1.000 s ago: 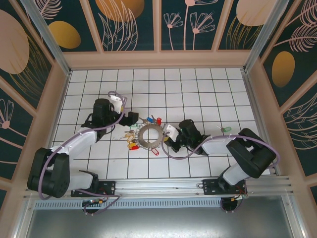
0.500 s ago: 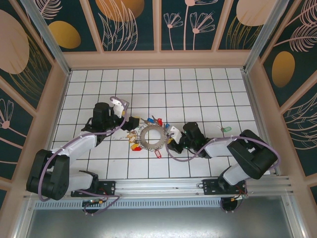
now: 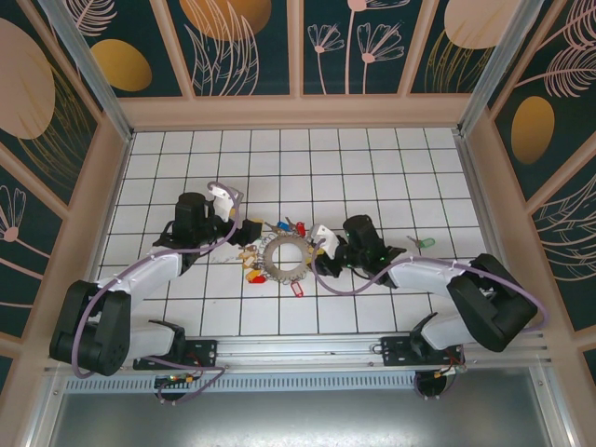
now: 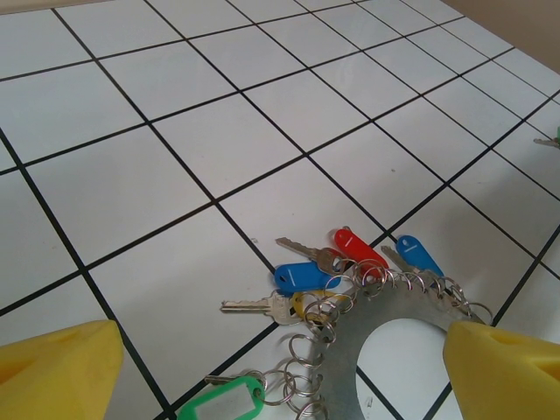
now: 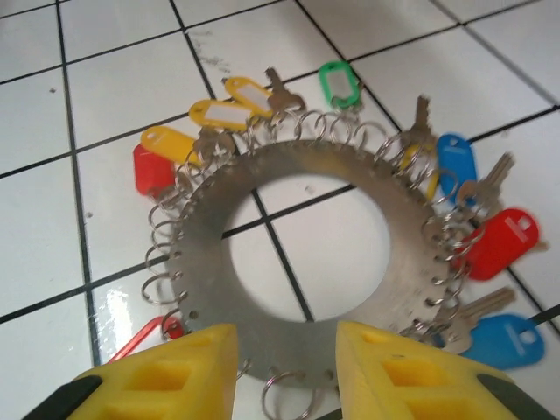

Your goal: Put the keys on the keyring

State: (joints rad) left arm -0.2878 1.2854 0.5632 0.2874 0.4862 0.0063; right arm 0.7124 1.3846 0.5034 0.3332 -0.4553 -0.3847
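I work on a white tiled floor (image 3: 372,158) with black grid lines, fenced by dark walls (image 3: 251,47) painted with gold and pink plants.

One flat metal ring (image 5: 206,262). From the right wrist, tags on its rim: three yellow tags (image 5: 214,114) at ten to eleven o'clock, three red tags (image 5: 503,241) at three, eight and nine, two blue tags (image 5: 455,157) at two and four, one green tag (image 5: 337,83) at twelve. From above, one loose green tag (image 3: 426,244) lies at the ring's three o'clock.

White tiled table (image 4: 175,105), grey keyring (image 4: 385,302) at the bottom edge, keys (image 4: 302,278) with red, blue, green tags at its rim, yellow fingertips (image 4: 61,367) spread wide
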